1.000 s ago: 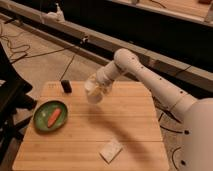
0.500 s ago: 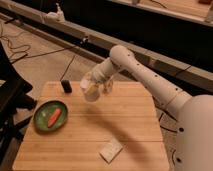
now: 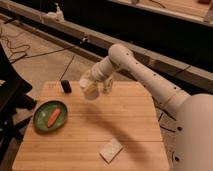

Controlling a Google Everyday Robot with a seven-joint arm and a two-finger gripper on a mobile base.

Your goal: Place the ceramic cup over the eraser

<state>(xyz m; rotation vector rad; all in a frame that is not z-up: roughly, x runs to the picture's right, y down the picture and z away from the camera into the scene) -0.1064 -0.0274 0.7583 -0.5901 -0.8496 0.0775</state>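
Observation:
The white ceramic cup (image 3: 89, 86) is held in my gripper (image 3: 95, 84) above the far left part of the wooden table (image 3: 125, 125), tilted. The eraser (image 3: 65, 86), a small dark upright block, stands near the table's far left edge, a short way left of the cup. My white arm reaches in from the right.
A green plate (image 3: 44, 120) with a carrot (image 3: 53, 116) lies at the left of the table. A pale flat square piece (image 3: 111, 150) lies near the front edge. Cables run over the floor behind the table. A slim whitish bottle (image 3: 58, 12) stands on the far ledge.
My gripper has carried the cup to the left, closer to the eraser. Nothing else on the table has moved.

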